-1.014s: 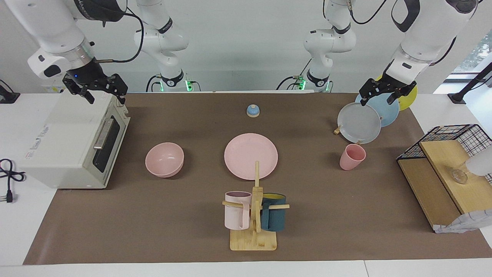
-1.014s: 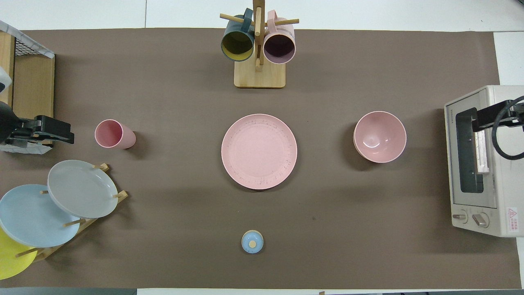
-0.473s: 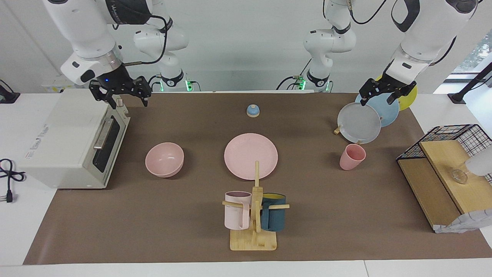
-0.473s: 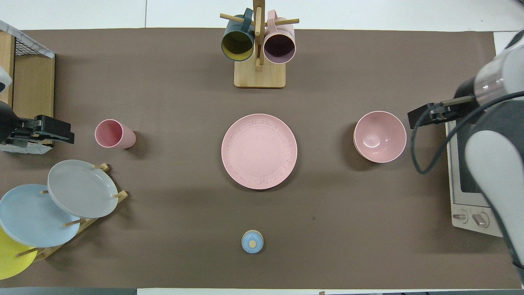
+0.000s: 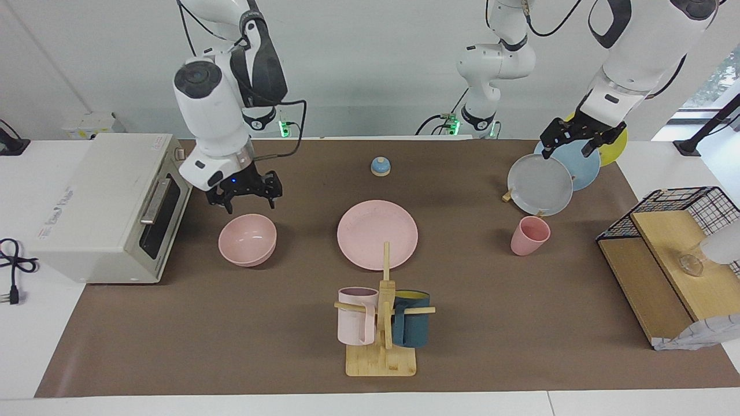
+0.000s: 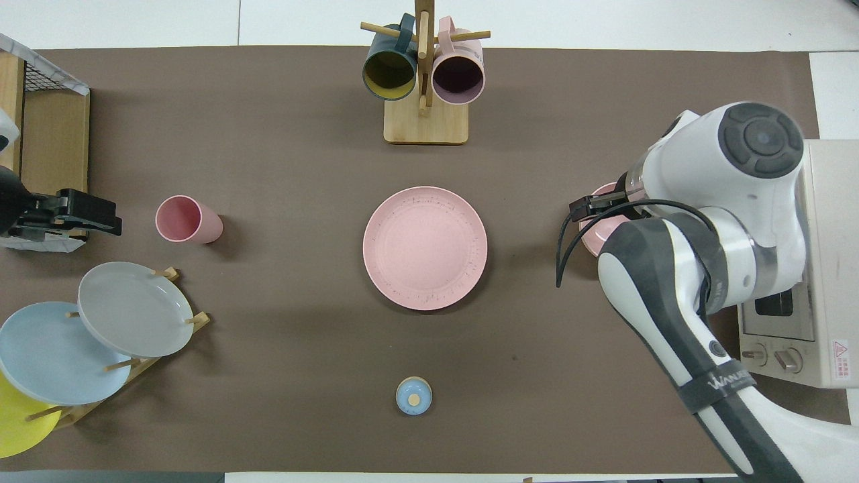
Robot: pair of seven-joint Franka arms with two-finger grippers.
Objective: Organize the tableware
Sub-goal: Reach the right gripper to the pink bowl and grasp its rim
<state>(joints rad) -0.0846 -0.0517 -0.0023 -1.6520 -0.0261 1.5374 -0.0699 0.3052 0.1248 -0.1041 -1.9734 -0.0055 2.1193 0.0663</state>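
While right gripper (image 5: 244, 196) hovers over bowl (image 5: 247, 239), cup (image 5: 529, 235) upright.

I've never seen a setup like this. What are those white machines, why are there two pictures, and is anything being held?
They are two robot arms, each ending in a two-finger gripper. One picture looks across the table at the robots; the other looks steeply down from above their end, so the sides swap between them.

On the brown mat lie a matching pink set: a flat pink plate in the middle, a deep pink bowl toward the right arm's end, and a handleless pink cup toward the left arm's end. Around them are a toaster oven, a small blue bell, a rack of grey, blue and yellow plates, and a mug tree with two mugs.

Nothing is held. The right gripper hangs open just above the bowl. The left gripper waits, open, high above the table near the pink cup.
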